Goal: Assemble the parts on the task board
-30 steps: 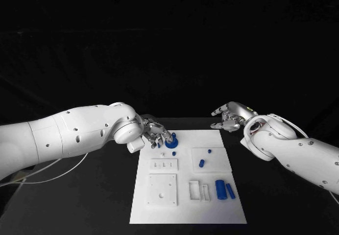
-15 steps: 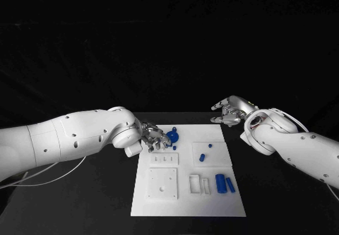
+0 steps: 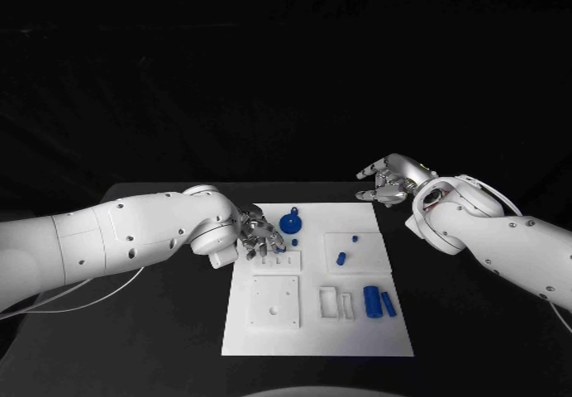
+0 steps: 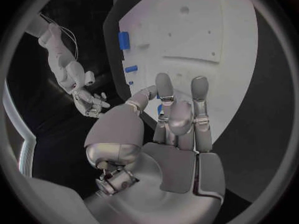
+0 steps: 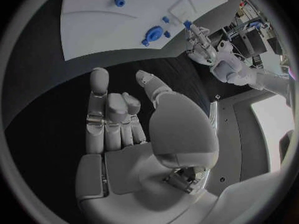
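The white task board (image 3: pixel 318 327) lies mid-table. A round blue part (image 3: pixel 291 223) (image 5: pixel 152 34) stands near its far edge, with a small blue peg (image 3: pixel 294 242) just in front of it. My left hand (image 3: pixel 259 234) (image 4: pixel 174 119) hovers at the board's far left edge, beside the round part and apart from it. It pinches a small blue part (image 5: pixel 187 23) (image 4: pixel 161 108) at its fingertips. My right hand (image 3: pixel 388 184) (image 5: pixel 124 129) hangs off the board's far right corner, fingers loosely bent and holding nothing.
Two blue cylinders (image 3: pixel 372 299) lie side by side near the board's right front. A blue peg (image 3: pixel 340 257) and a smaller one (image 3: pixel 353 240) sit on a raised square plate. A slotted block (image 3: pixel 277 260) and a square plate (image 3: pixel 275 302) occupy the board's left half.
My left hand has drawn back from the round blue part toward the slotted block; the part stays on the board. The camera has shifted. The right hand has barely moved.
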Controlling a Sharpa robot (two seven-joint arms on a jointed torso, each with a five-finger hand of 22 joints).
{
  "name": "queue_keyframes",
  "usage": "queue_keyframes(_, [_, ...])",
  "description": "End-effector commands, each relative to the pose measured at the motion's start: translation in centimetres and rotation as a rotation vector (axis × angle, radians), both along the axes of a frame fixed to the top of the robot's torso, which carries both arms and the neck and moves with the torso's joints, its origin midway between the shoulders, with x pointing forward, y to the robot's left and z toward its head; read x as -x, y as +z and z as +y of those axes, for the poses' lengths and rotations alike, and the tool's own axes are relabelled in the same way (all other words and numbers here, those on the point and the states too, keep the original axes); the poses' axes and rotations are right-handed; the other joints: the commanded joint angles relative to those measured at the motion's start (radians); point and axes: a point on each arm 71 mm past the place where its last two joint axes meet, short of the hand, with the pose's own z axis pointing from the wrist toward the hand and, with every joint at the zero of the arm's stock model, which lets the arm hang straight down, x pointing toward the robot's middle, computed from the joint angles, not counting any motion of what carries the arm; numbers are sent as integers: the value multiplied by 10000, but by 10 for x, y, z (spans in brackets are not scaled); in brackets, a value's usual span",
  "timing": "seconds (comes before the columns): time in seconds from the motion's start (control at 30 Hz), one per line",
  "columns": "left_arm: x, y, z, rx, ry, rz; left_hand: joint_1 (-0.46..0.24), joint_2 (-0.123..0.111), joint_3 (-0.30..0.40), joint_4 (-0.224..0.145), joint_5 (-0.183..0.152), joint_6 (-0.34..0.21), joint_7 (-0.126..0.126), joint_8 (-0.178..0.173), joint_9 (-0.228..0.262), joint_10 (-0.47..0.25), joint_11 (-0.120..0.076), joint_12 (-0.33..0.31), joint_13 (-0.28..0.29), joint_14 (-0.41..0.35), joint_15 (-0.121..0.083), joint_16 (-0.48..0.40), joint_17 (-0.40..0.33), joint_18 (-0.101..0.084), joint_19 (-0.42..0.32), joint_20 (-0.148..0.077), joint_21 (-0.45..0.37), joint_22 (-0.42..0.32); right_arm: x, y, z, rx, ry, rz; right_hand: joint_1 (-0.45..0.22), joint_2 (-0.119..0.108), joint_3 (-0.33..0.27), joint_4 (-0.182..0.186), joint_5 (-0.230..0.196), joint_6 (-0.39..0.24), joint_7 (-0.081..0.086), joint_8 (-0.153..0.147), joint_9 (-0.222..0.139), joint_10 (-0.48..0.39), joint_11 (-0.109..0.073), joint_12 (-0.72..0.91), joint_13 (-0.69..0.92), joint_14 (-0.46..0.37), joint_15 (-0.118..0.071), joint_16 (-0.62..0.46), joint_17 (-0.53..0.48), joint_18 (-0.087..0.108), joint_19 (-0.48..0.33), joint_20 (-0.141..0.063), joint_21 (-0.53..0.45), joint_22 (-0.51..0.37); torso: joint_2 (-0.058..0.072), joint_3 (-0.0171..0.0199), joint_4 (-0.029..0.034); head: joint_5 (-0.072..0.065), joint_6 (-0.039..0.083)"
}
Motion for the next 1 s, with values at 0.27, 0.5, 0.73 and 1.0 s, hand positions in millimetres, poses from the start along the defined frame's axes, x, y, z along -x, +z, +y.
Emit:
queue_keyframes(0.27, [2,-3,-2,-910,-450,-484,-18,126,144,-84,25,2021,-1146,77,2210,459,-96,144,32,58,14,167,130,11,105,18,-79,137,0,-2,1,97,113,145,-103,-14,139,-35,122,73,20,-15,-5,-54,-28,-16,-7,-31,-9,-65,-8,30,307,-21,-54,35,14,-12,-1,12,-106])
queue_keyframes(0.5, [5,-5,-3,-1060,-635,-301,-311,174,363,-286,229,2037,-1146,76,2373,461,-109,193,38,47,23,273,186,20,204,36,-270,368,-1,-2,0,135,88,169,-114,-11,175,-55,174,79,19,-14,-4,-57,-30,-18,-9,-29,-10,-62,-4,27,307,-23,-55,45,14,-16,8,15,-141])
queue_keyframes(0.73, [7,-7,-5,-1117,-780,-164,-333,215,364,-314,233,2045,-1159,82,2415,459,-98,222,44,54,15,296,196,16,250,32,-391,524,-1,-3,-1,156,76,181,-133,-21,213,-79,224,83,19,-14,-5,-55,-32,-15,-6,-29,-11,-63,-3,27,306,-24,-58,56,20,-22,8,19,-148])
queue_keyframes(1.0, [7,-10,-7,-1162,-818,-85,-376,261,369,-348,206,2033,-1159,77,2502,458,-96,235,30,45,17,317,155,-18,518,29,-1119,1379,-1,-3,-1,191,74,217,-142,-20,363,-149,208,89,23,-15,-5,-57,-32,-18,-10,-28,-13,-66,0,28,304,-27,-64,82,20,-25,5,23,-185])
